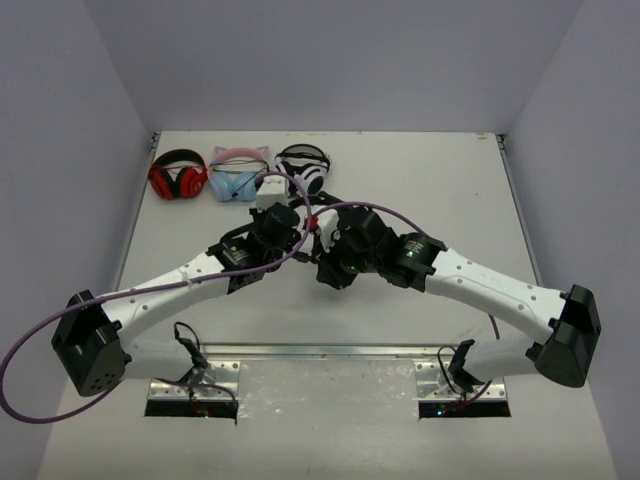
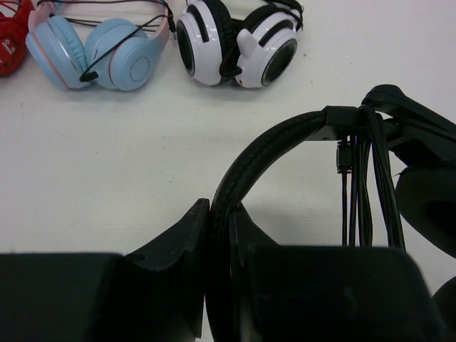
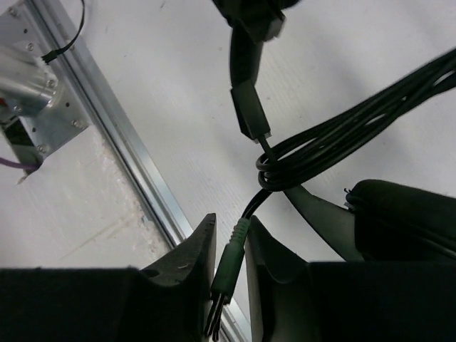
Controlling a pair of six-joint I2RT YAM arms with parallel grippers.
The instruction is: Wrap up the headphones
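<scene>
The all-black headphones (image 1: 330,262) hang above the table's middle between my two grippers. My left gripper (image 2: 222,214) is shut on the padded headband (image 2: 265,151); it also shows in the top view (image 1: 288,228). Several turns of the thin black cable (image 2: 365,185) hang bunched over the headband beside an ear cup (image 2: 427,206). My right gripper (image 3: 231,249), which also shows in the top view (image 1: 338,268), is partly open around the cable's green plug (image 3: 234,256). From the plug the cable runs up to a looped bundle (image 3: 335,142). The boom microphone is not clear to see.
Red-and-black headphones (image 1: 178,180), blue-and-pink headphones (image 1: 238,175) and black-and-white headphones (image 1: 303,165) lie in a row at the back left. A metal rail (image 1: 320,352) runs along the near edge. A purple cable (image 1: 30,350) loops off the left arm.
</scene>
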